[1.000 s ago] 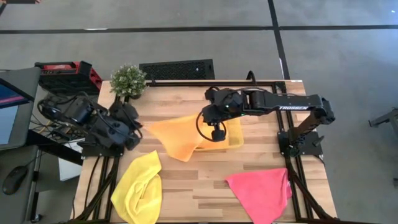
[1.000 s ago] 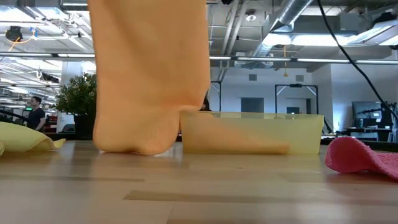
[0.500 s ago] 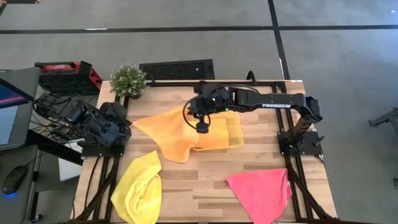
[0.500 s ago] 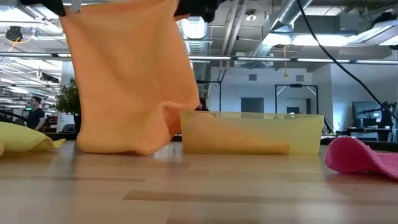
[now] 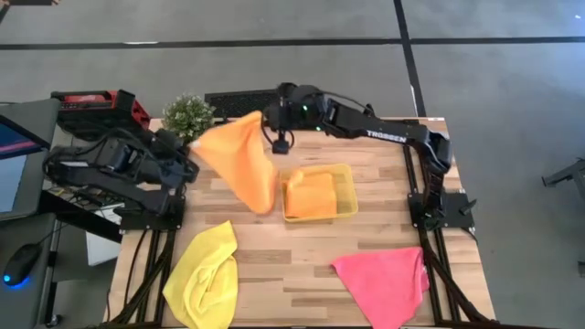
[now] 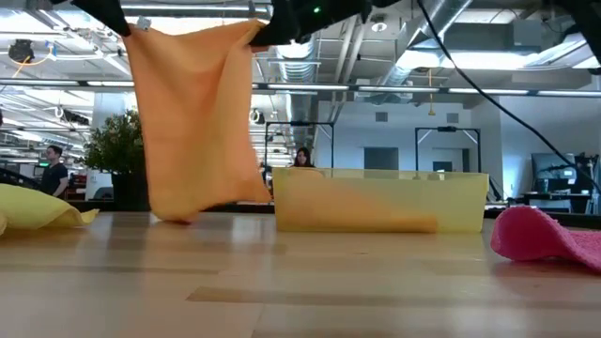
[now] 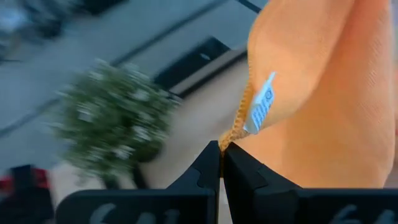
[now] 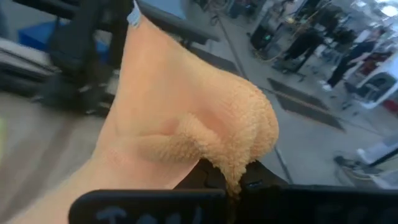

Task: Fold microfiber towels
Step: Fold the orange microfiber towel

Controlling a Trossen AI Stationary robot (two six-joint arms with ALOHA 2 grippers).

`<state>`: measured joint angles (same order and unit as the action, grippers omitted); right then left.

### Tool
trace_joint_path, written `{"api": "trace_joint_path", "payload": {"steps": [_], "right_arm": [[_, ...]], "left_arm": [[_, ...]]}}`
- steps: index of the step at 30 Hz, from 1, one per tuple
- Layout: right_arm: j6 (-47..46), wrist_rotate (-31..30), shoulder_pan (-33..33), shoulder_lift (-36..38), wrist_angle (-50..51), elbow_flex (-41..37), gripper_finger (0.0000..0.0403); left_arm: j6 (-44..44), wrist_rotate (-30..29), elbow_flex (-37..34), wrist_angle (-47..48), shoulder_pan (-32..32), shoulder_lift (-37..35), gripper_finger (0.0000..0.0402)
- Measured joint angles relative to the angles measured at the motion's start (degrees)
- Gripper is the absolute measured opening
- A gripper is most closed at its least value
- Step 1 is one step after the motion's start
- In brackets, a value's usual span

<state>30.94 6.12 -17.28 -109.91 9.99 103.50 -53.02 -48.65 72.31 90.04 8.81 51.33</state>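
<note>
A robotics lab or open workshop — exposed ceiling ducts (image 6: 441, 23) and strip lights overhead. Metal-framed rigs (image 6: 449, 150), monitors and people (image 6: 53, 169) stand beyond the wooden table (image 5: 366, 242).

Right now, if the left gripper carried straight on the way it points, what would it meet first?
The left gripper is shut on a corner of the lifted orange towel. Straight past that hem, its wrist view shows the bare table top nearest ahead, though depth is hard to judge.

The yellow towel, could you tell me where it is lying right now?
In the high view, the yellow towel lies crumpled at the table's near left corner, left of the pink towel, untouched by either arm.
</note>
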Motion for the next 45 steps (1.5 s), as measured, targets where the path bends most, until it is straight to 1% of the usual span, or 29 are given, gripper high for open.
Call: {"api": "trace_joint_path", "payload": {"steps": [3,5,9,12,15,18,22,29,33,36,38,42,45], "right_arm": [[1.81,-0.01,-1.16,-3.2,0.28,3.7,0.0007],[2.4,-0.17,-1.26,-4.88,0.34,5.81,0.0009],[1.84,-0.18,-0.94,-4.94,1.89,7.53,0.0008],[-1.28,-0.18,-0.24,-3.42,7.53,7.5,0.0006],[-4.67,-0.19,1.47,-2.36,14.03,7.55,0.0007],[-7.68,-0.07,3.51,-1.96,20.13,7.5,0.0009],[-9.08,-0.07,6.41,-1.97,26.91,7.48,0.0007],[-13.73,0.29,9.45,-1.95,32.2,7.46,0.0008],[-16.93,4.97,9.59,-1.95,35.13,7.33,0.0005],[-19.06,7.79,10.68,-1.83,33.29,4.73,0.0005],[-19.17,9.18,11.41,-2.07,33.74,3.67,0.0007],[-19.17,10.4,13.13,-1.86,31.61,2.53,0.0007],[-21.4,10.5,14.77,-1.97,29.23,0.82,0.0005]], "left_arm": [[3.6,-4.71,0.01,-0.02,-4.4,-0.02,0.0],[7.03,-6.28,0.69,0.02,-7.0,0.01,0.0],[13.55,-6.61,4.06,-0.01,-10.41,0.87,0.0],[18.12,-4.47,6.1,-0.12,-10.93,1.39,0.0],[23.7,0.03,6.88,-1.0,-10.7,1.78,0.0],[27.42,8.75,6.88,-0.7,-10.7,2.0,0.0],[27.77,19.64,6.86,-0.12,-10.7,2.36,0.0],[26.28,36.37,4.08,-0.01,-10.63,2.29,0.0],[24.08,41.08,2.4,-0.08,-8.8,2.27,0.0],[21.95,44.93,0.49,-0.03,-6.8,2.25,0.0],[20.59,47.06,-0.95,-0.04,-5.05,2.25,0.0],[17.47,49.1,-4.13,-0.12,-0.95,2.25,0.0],[14.39,49.53,-6.1,-0.13,2.23,2.25,0.0]]}}
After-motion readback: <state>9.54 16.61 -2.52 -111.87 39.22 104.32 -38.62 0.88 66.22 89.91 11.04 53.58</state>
